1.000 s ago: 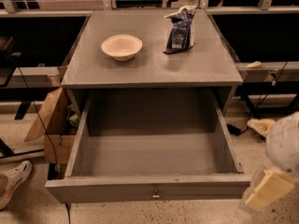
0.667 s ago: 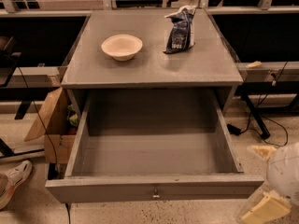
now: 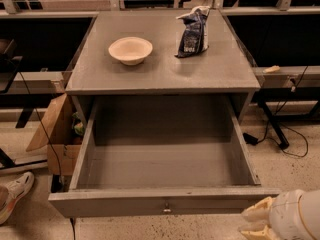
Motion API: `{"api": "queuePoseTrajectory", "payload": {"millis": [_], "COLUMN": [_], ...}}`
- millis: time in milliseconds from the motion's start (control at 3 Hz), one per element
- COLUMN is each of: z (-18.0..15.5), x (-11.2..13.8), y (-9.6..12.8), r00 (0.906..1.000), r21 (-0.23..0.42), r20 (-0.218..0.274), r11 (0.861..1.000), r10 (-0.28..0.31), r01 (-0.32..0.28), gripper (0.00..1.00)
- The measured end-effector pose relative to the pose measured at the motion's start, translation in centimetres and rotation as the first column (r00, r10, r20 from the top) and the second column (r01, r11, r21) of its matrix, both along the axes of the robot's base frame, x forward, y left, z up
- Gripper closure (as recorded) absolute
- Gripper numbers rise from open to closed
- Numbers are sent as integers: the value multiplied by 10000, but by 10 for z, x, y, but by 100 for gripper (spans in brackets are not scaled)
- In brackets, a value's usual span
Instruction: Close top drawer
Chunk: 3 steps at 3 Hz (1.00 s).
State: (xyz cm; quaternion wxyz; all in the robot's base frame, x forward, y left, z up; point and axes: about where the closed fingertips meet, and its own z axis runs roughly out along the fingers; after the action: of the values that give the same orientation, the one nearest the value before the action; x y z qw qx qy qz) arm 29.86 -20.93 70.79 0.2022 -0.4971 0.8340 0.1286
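The tool (image 3: 256, 222) sits low right, beside the pulled-out top drawer (image 3: 125, 202); it is partly open; whether its fingers are moving cannot be told.

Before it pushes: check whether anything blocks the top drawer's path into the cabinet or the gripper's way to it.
Nothing visible does. The top drawer holds nothing in sight; the gripper hangs just off its front's right corner.

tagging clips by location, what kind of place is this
Probably a lab or workshop: cables trail over a speckled floor, a cardboard box sits beside the cabinet with the open top drawer. The gripper is lower right, by its front.
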Motion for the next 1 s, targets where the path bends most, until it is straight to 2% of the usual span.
{"api": "queuePoseTrajectory", "payload": {"millis": [333, 667, 1000], "z": [-37, -62, -73], "x": [1, 14, 37], "y": [19, 38, 53], "r00": [9992, 9982, 9984], "r21": [248, 326, 312], "r20": [-407, -587, -522], "r11": [9997, 9994, 9994], "r10": [21, 142, 196], "r01": [-11, -123, -180], "gripper": [83, 100, 100]}}
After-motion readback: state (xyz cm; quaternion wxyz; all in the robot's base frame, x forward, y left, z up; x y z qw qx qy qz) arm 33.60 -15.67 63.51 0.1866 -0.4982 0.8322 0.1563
